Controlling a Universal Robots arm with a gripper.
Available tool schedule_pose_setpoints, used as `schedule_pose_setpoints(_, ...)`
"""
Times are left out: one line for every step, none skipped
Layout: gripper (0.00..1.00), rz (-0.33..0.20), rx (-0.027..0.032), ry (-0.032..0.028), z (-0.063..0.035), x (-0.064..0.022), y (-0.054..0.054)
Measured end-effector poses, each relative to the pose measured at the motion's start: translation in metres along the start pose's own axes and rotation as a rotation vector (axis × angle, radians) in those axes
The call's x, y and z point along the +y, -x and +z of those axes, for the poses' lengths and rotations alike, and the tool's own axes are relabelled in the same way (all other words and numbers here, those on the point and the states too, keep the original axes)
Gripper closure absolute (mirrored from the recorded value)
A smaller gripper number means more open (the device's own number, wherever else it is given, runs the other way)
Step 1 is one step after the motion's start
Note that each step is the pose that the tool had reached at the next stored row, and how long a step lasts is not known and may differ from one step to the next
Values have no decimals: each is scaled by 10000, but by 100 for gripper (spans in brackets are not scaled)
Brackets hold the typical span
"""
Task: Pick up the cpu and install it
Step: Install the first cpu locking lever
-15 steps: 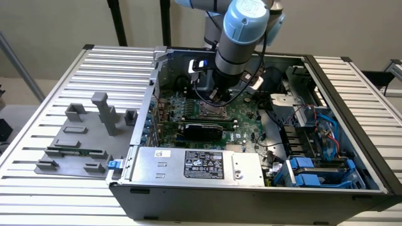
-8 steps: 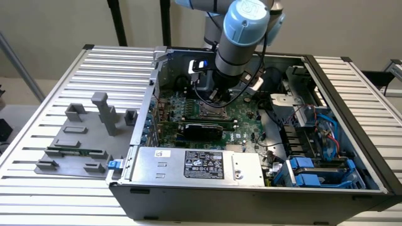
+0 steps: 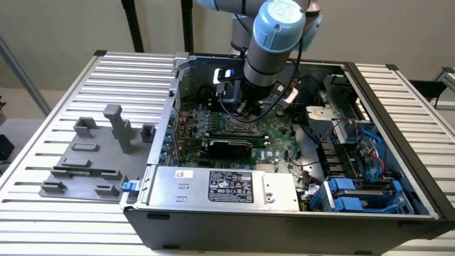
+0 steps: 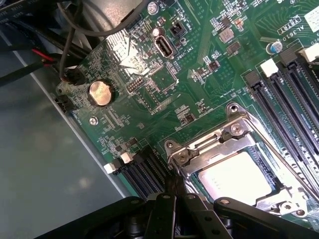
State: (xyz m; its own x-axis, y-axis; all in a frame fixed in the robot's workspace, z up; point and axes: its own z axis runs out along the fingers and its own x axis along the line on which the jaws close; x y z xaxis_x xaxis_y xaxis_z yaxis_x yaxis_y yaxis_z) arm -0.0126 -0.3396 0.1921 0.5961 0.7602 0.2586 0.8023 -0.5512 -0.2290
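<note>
Lettering on the motherboard reads "INT_USB2" beside a USB header (other print is too fine to read). Cpu: flat, square, pale silvery top, lying level inside the socket frame, its edges parallel to the frame. Being square, it has no long axis. Gripper sits just beside the frame with its fingers closed together, holding nothing.

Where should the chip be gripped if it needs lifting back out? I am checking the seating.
By two opposite edges, coming straight down from above: the chip lies flat inside the metal socket frame, which rings its sides and blocks any sideways approach.
</note>
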Motion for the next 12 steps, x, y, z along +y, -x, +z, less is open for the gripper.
schedule_pose_setpoints(89,1,-2,-5,0,0,0)
schedule_pose_setpoints(89,4,-6,-11,0,0,1)
schedule_pose_setpoints(89,7,-11,-17,-1,0,2)
schedule_pose_setpoints(89,7,-11,-18,-1,0,2)
schedule_pose_setpoints(89,8,-11,-19,-2,0,2)
schedule_pose_setpoints(89,9,-12,-19,-3,0,2)
schedule_pose_setpoints(89,9,-14,-20,-5,1,3)
schedule_pose_setpoints(89,9,-14,-21,-6,1,4)
schedule_pose_setpoints(89,9,-13,-22,-6,2,5)
schedule_pose_setpoints(89,9,-13,-23,-7,3,6)
schedule_pose_setpoints(89,9,-13,-23,-7,4,7)
schedule_pose_setpoints(89,10,-14,-24,-8,4,7)
